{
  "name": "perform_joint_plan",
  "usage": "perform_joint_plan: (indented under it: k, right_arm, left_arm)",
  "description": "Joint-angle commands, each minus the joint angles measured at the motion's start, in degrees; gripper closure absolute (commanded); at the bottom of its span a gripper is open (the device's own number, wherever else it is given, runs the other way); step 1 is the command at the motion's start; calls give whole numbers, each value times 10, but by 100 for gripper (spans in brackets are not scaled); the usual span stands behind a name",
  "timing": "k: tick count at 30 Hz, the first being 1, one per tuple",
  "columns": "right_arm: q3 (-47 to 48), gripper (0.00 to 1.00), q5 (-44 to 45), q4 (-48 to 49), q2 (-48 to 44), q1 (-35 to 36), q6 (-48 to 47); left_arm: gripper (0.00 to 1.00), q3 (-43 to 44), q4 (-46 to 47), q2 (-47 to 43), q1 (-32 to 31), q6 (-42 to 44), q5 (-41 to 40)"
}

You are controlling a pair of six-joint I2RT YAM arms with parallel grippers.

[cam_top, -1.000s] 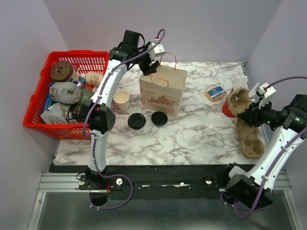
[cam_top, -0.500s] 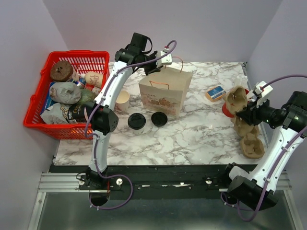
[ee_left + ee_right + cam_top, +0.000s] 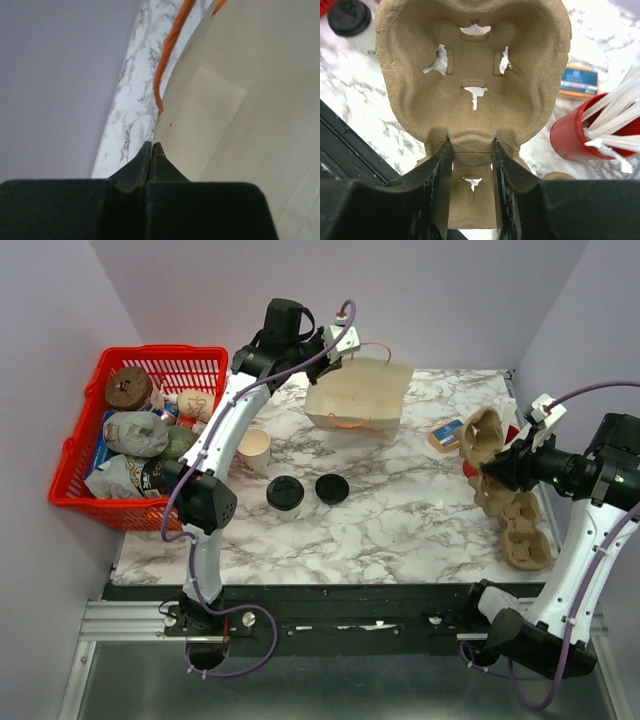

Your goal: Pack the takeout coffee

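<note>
The takeout coffee [image 3: 285, 493], a small whitish cup with a black lid, stands on the marble table left of centre. Behind it the tan paper bag [image 3: 360, 400] is tipped over and lifted, its orange handle [image 3: 170, 50] hanging loose. My left gripper [image 3: 335, 345] is shut on the bag's top rim, its fingertips [image 3: 152, 146] pinched together over the paper edge. At the right, my right gripper [image 3: 470, 145] is shut on the edge of a brown pulp cup carrier [image 3: 485, 438], held upright off the table.
A loose flat black lid [image 3: 332, 487] lies beside the coffee, and an open tan cup [image 3: 253, 447] stands behind them. A red basket [image 3: 165, 352] of groceries fills the left. More pulp carriers [image 3: 522, 535], a red cup of white sticks [image 3: 575, 135] and a small blue box [image 3: 450, 431] sit right.
My left gripper has shut on the bag's rim and pulled it up, tipping its open top toward the front. My right gripper has moved slightly left with the carrier.
</note>
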Motion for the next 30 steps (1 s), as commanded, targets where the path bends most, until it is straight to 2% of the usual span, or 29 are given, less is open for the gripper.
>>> perform_joint_plan:
  k: [1, 4, 5, 6, 8, 11, 15, 19, 22, 26, 30]
  right_arm:
    - [74, 99, -58, -4, -7, 5, 94]
    - [96, 99, -86, 44, -10, 9, 131]
    - [102, 100, -92, 59, -11, 16, 143]
    - [102, 100, -93, 101, -13, 24, 179]
    - [103, 99, -82, 143, -18, 60, 209]
    - [106, 99, -70, 200, -17, 107, 251]
    - [129, 100, -77, 209, -12, 142, 253]
    - [152, 99, -45, 164, -10, 195, 163]
    - [160, 99, -33, 163, -3, 241, 131]
    - [149, 99, 26, 191, 6, 348, 97]
    - [139, 99, 70, 230, 19, 418, 44]
  left_arm:
    - [100, -43, 158, -75, -3, -147, -36]
    - [100, -117, 213, -114, -15, -173, -66]
    - [100, -167, 226, -125, -27, -177, -74]
    - [100, -195, 240, -136, -34, -177, -90]
    - [100, -278, 272, -167, -66, -152, -119]
    - [100, -356, 312, -191, -96, -146, -166]
    - [100, -379, 324, -195, -127, -196, -201]
    - [100, -386, 320, -200, -142, -222, -225]
    - [100, -403, 330, -209, -149, -237, -236]
    - [100, -406, 324, -212, -151, -251, -227]
    - [100, -414, 320, -220, -151, -253, -218]
